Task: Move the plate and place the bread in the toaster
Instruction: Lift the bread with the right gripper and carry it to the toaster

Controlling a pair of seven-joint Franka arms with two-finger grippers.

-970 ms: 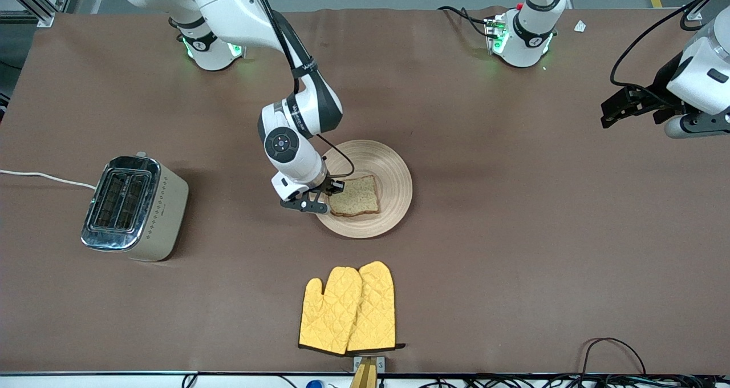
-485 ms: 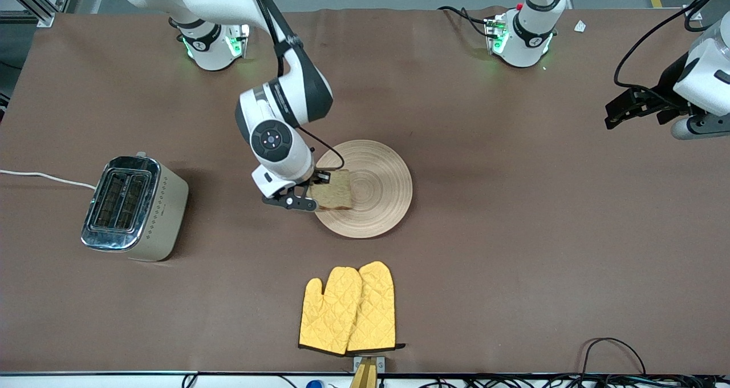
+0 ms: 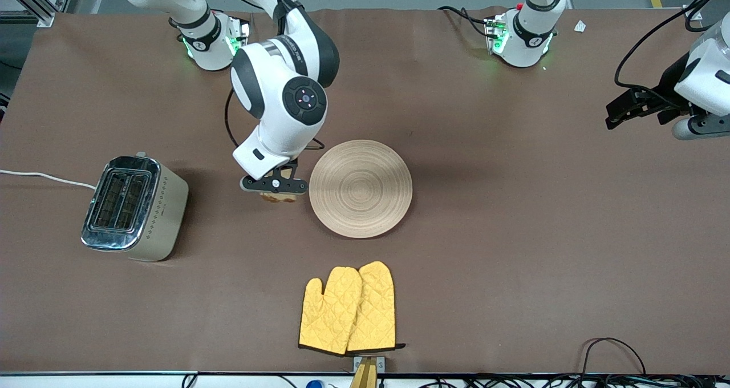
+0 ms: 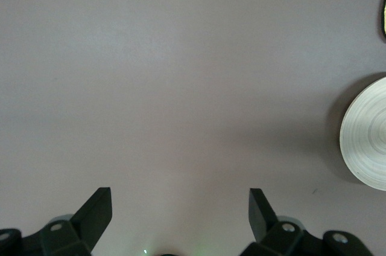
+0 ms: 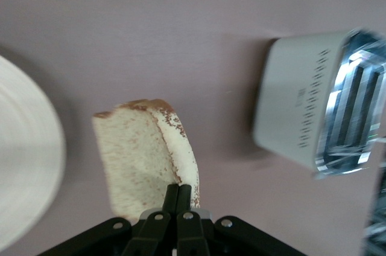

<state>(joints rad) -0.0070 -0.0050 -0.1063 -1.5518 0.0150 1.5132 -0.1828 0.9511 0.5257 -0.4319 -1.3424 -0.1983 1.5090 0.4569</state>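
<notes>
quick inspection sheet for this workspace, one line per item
surface: brown mat covers the table.
plate: plate lies bare near mid-table.
bread: bread is pinched by one edge, hanging over the mat between the plate and the toaster.
toaster: toaster stands at the right arm's end, both slots unfilled.
clutter: yellow oven mitts lie nearer the front camera than the plate.
grippers: right gripper is shut on the bread; left gripper is open over bare mat at the left arm's end, waiting.
cables: white cord runs from the toaster off the table; black cables lie along the table edge nearest the front camera.
surroundings: grey floor with a yellow line and a metal frame beyond the table's far edge.
</notes>
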